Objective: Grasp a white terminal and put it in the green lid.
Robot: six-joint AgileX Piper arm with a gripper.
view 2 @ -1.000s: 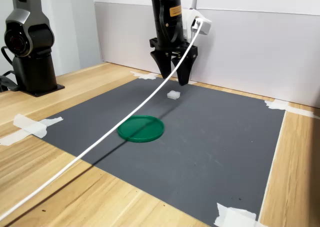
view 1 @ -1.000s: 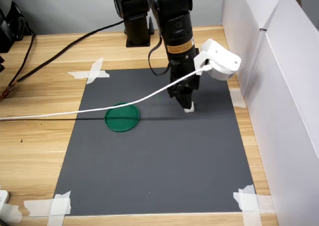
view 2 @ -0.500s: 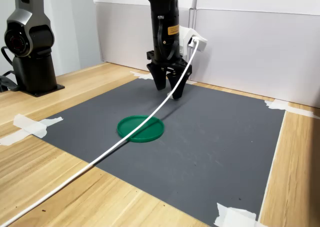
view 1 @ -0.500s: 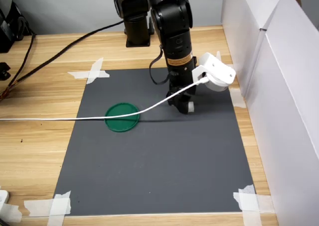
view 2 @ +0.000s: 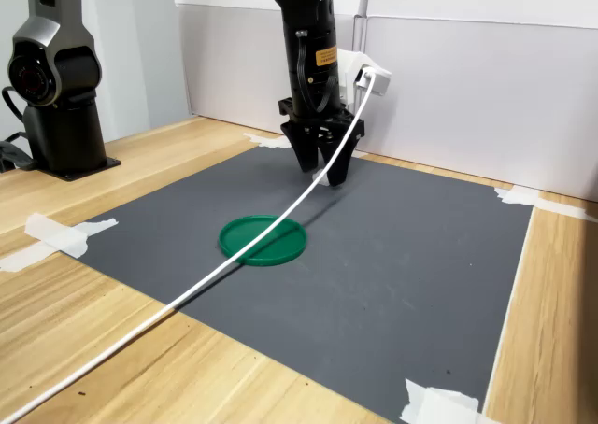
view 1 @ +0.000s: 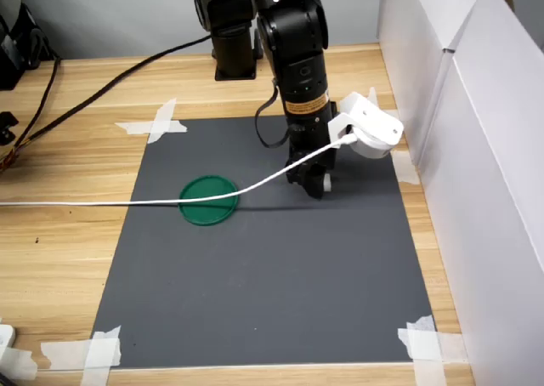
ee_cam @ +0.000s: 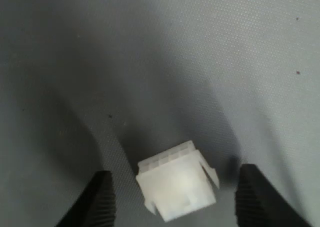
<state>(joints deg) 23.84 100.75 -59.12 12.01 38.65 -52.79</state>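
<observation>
In the wrist view the white terminal (ee_cam: 176,184) lies on the dark mat between my two black fingertips (ee_cam: 102,199), with a gap on each side. My gripper (ee_cam: 177,203) is open and down at the mat, straddling the block without touching it. In the first exterior view my gripper (view 1: 316,185) stands low on the mat, and a sliver of the terminal (view 1: 326,181) shows at its tip. In the second exterior view my gripper (view 2: 324,174) hides the block. The green lid (view 1: 208,200) (view 2: 263,240) lies flat and empty, to the first exterior view's left of my gripper.
A white cable (view 1: 255,172) runs from the wrist camera housing (view 1: 368,127) across the mat and over the lid. White board walls (view 1: 476,148) stand along the first exterior view's right. Tape (view 1: 155,122) holds the mat corners. A second black robot base (view 2: 56,88) stands at the second exterior view's left.
Over the last second my gripper came down from above the terminal to the mat, its fingers now either side of the block. The lid has not moved.
</observation>
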